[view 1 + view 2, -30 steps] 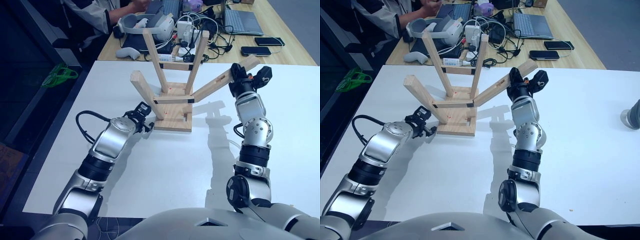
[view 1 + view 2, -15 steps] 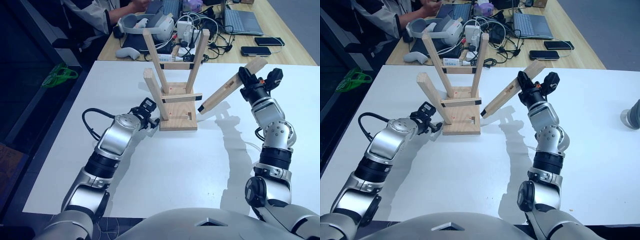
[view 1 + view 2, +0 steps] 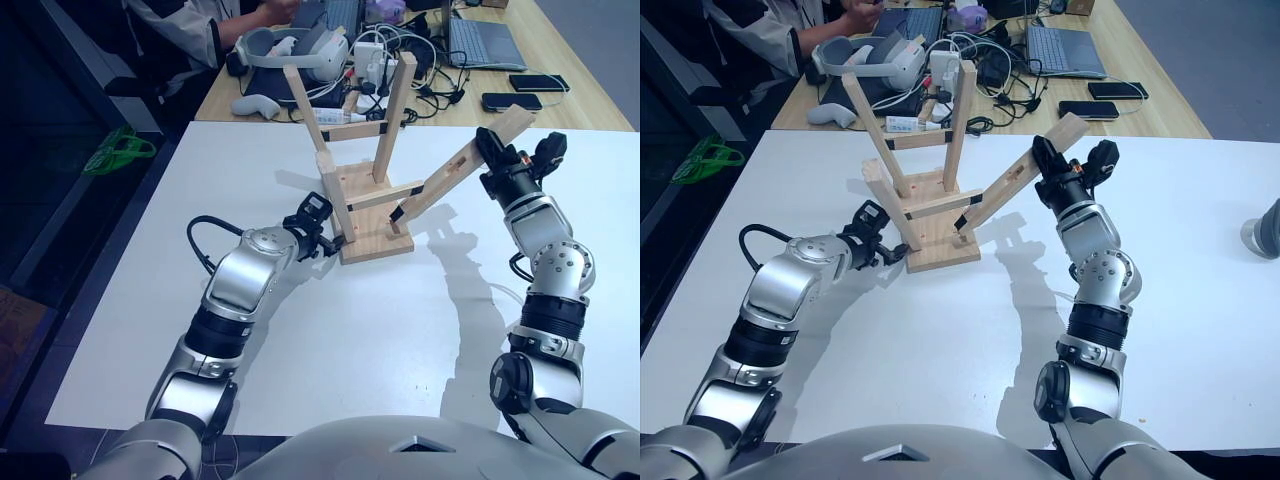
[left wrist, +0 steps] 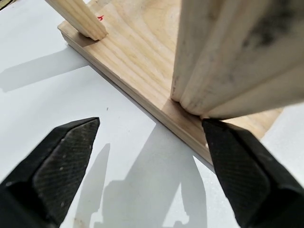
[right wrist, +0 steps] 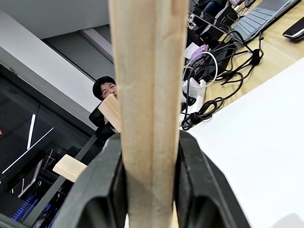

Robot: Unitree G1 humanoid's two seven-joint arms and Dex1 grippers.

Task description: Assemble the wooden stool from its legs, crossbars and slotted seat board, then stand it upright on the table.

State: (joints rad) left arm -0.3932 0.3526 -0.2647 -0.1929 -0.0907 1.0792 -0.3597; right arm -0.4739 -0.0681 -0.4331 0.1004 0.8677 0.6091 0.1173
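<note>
The stool lies upside down on the white table [image 3: 330,360], its seat board [image 3: 372,243] flat and three legs [image 3: 312,105] pointing up, joined by crossbars [image 3: 350,130]. My left gripper [image 3: 318,225] is open at the board's near-left corner. In the left wrist view its right finger is at that corner of the seat board [image 4: 137,52], where one leg [image 4: 237,47] stands. My right gripper [image 3: 505,160] is shut on a loose leg [image 3: 450,170] near its top end. The leg slants down-left, and its black-taped tip touches the board's right edge. The right wrist view has the loose leg [image 5: 148,71] clamped between the fingers.
Behind the table is a wooden desk [image 3: 560,55] with a headset [image 3: 290,45], cables, laptops and phones, and a person sits there. A grey round object [image 3: 1265,230] stands at the table's far right edge. The table's near half is bare.
The stool has slid right and turned, with my left gripper following at its corner. My right gripper pulled the slanted leg off to the right, and its tip now meets the board again.
</note>
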